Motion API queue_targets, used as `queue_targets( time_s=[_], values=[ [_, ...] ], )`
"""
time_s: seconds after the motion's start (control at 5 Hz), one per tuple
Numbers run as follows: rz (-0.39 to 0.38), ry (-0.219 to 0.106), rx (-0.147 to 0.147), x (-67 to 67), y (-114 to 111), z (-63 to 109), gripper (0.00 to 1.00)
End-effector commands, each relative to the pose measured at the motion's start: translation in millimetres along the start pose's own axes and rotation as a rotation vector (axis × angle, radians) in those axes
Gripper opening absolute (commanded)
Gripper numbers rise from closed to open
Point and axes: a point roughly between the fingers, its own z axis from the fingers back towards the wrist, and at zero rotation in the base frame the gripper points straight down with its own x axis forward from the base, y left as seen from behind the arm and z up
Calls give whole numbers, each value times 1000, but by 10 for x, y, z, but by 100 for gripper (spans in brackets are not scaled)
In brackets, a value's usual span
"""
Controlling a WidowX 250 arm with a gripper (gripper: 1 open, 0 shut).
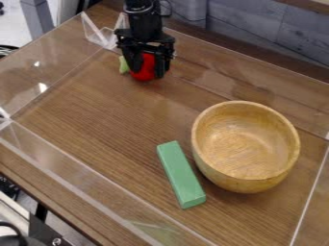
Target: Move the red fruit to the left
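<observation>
The red fruit (145, 65) rests on the wooden table at the back left, its green leafy top (125, 64) poking out to the left. My black gripper (144, 60) hangs straight down over it with its jaws spread to either side of the fruit. The fingers (164, 56) flank the fruit and look open rather than pressed on it. The fruit's upper part is hidden behind the gripper body.
A round wooden bowl (245, 145) stands at the right. A flat green rectangular block (180, 173) lies just left of the bowl. Clear acrylic walls (38, 72) ring the wooden table (90, 115), with a clear folded piece (98, 31) at the back left corner.
</observation>
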Motion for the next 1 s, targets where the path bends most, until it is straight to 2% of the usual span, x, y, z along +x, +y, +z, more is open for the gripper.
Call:
queue_targets(
  time_s=[0.0, 0.2, 0.4, 0.6, 0.8],
  values=[
    [18, -39, -3, 65, 93, 126, 0],
    [37, -30, -20, 49, 138, 116, 100],
    [56, -18, -41, 24, 172, 111, 100],
    [70, -12, -51, 26, 216, 109, 0],
    [82, 0, -57, 39, 266, 89, 0]
  ],
)
